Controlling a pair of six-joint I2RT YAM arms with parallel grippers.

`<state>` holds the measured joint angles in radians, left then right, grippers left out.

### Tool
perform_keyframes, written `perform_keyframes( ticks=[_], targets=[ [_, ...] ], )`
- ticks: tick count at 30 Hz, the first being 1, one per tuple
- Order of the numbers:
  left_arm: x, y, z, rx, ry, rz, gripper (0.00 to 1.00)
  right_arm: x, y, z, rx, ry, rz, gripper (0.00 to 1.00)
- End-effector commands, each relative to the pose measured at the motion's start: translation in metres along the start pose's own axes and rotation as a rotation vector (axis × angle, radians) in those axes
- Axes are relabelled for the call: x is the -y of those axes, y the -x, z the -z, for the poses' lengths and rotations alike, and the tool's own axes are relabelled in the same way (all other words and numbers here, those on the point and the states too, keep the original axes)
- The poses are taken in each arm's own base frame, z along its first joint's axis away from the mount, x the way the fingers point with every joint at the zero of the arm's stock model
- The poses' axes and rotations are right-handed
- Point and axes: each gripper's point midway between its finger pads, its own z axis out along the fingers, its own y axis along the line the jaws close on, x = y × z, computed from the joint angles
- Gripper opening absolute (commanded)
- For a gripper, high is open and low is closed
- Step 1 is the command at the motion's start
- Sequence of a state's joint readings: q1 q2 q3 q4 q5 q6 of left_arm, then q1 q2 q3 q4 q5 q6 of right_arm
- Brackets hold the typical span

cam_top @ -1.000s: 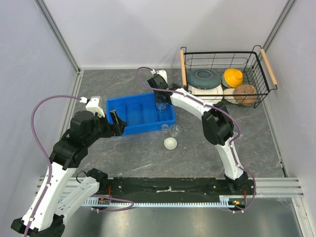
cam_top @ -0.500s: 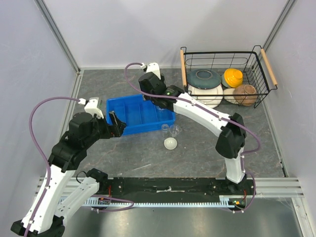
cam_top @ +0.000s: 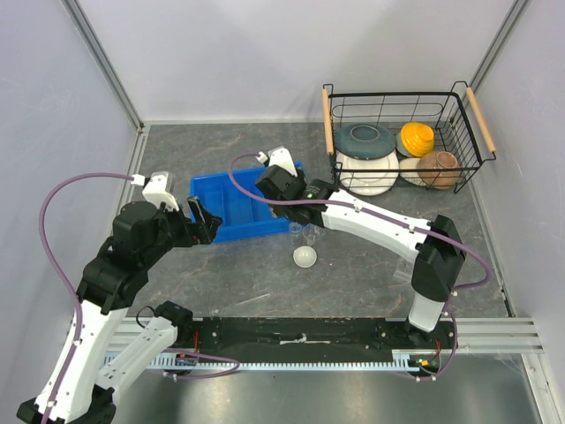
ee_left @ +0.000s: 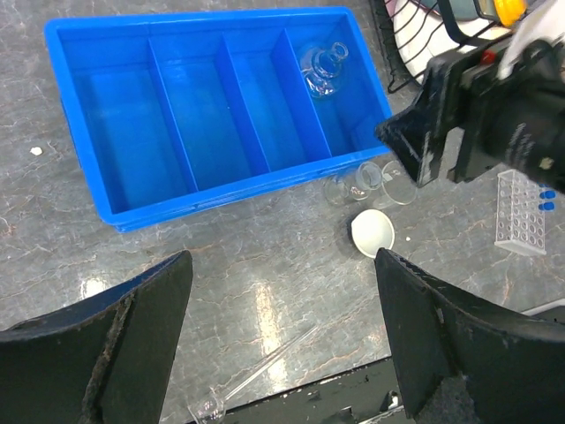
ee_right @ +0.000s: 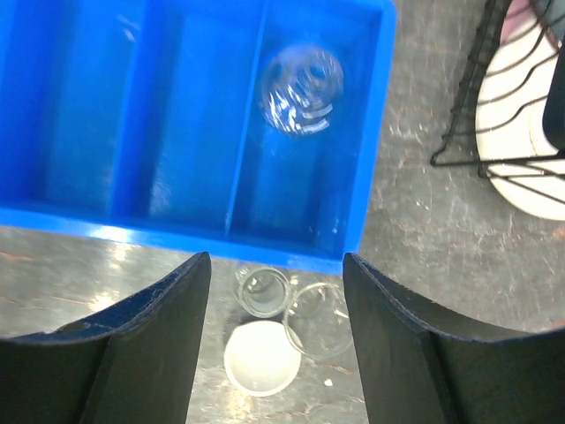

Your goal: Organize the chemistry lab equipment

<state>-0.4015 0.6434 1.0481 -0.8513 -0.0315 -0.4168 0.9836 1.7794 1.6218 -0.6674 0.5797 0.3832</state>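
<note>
A clear glass flask (ee_right: 302,90) lies in the rightmost compartment of the blue tray (ee_right: 106,225). Just outside the tray's near wall stand two clear beakers (ee_right: 263,291) (ee_right: 318,320), touching each other, and a white round dish (ee_right: 262,358). My right gripper (ee_right: 275,261) hangs open above them with nothing between its fingers; in the top view it (cam_top: 291,205) is over the tray's right near corner. My left gripper (ee_left: 282,265) is open and empty, near the tray's left end (cam_top: 201,218). A clear tube rack (ee_left: 523,212) with blue-capped tubes (ee_left: 547,194) stands to the right.
A thin glass rod (ee_left: 265,362) lies on the table near the front rail. A black wire basket (cam_top: 459,97) with ceramic bowls and plates sits at the back right. Grey walls close in the left, back and right sides.
My right gripper has opened and drawn back from the flask toward the tray's near wall, and its elbow has swung out right. The left arm has shifted slightly left.
</note>
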Motion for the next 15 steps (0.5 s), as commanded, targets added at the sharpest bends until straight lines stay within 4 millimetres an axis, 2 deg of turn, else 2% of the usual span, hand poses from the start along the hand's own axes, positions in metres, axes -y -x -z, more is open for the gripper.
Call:
perform_keyframes(
  ticks=[1,7,15],
  targets=[
    [0.007,0.008,0.006,0.017,-0.027,-0.010,0.91,0.009,-0.022,0.001,-0.047,-0.026,-0.002,0.68],
    [0.006,0.006,0.005,0.011,-0.030,-0.005,0.91,0.007,-0.048,-0.014,-0.092,-0.037,0.014,0.68],
    [0.005,0.005,0.001,0.004,-0.021,-0.012,0.91,-0.007,-0.065,-0.022,-0.129,0.021,-0.003,0.67]
  ],
)
